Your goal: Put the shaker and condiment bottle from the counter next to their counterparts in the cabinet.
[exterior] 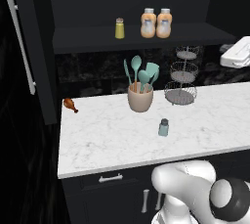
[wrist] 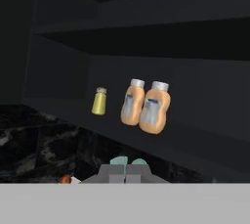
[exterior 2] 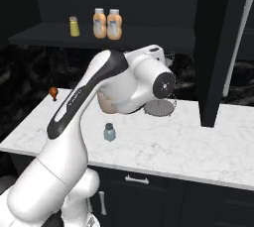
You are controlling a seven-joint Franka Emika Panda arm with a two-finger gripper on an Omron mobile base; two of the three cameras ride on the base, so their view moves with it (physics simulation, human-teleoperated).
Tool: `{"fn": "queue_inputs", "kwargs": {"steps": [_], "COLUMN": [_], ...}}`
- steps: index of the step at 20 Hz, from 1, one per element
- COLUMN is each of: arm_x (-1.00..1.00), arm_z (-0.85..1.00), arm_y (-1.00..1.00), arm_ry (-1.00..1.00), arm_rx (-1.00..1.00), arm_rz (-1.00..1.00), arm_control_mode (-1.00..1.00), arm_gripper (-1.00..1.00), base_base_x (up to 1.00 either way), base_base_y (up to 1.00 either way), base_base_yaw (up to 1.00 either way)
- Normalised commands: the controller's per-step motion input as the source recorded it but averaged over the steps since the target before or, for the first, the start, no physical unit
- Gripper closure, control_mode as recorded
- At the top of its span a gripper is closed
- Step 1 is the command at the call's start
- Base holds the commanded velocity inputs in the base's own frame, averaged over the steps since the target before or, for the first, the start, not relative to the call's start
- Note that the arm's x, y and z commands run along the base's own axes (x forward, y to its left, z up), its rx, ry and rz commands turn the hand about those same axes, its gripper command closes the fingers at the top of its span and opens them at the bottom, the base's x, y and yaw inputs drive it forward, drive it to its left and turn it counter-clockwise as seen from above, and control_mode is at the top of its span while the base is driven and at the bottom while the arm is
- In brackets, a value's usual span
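The pale blue-grey shaker [exterior: 163, 127] [exterior 2: 109, 132] stands upright on the white marble counter [exterior: 102, 140], with nothing touching it. On the shelf of the black cabinet [exterior: 88, 39], two identical orange condiment bottles [exterior: 148, 23] [exterior: 164, 23] stand side by side and touch; I cannot tell them apart. Left of them, apart, stands the yellow-green shaker [exterior: 119, 28] [wrist: 99, 101]. In the hand view my gripper [wrist: 125, 175] is shut with nothing in it. It sits below and in front of the bottles [wrist: 146, 106], looking at the shelf.
A beige crock of teal utensils [exterior: 140, 98] and a three-tier wire stand [exterior: 181, 78] sit at the back of the counter. A small brown drumstick [exterior: 71, 104] lies at its left. Open cabinet doors with silver bar handles [exterior: 19, 42] [exterior 2: 238, 37] flank the shelf.
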Motion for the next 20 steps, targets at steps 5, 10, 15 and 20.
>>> {"fn": "queue_inputs", "kwargs": {"steps": [5,10,15,20], "arm_x": [-0.82,-0.76,-0.44,-0.02], "arm_z": [-0.4,-0.43,-0.56,-0.73], "arm_y": [0.0,0.0,0.0,0.0], "arm_ry": [-0.05,-0.05,-0.01,0.0], "arm_rx": [-0.08,-0.07,-0.06,0.0], "arm_rz": [-0.14,-0.12,-0.05,0.0], "arm_control_mode": [-1.0,-1.0,-1.0,-1.0], "arm_gripper": [1.0,1.0,1.0,1.0], "base_base_x": [0.0,0.0,0.0,0.0], "base_base_y": [0.0,0.0,0.0,0.0], "base_base_yaw": [0.0,0.0,0.0,0.0]}}
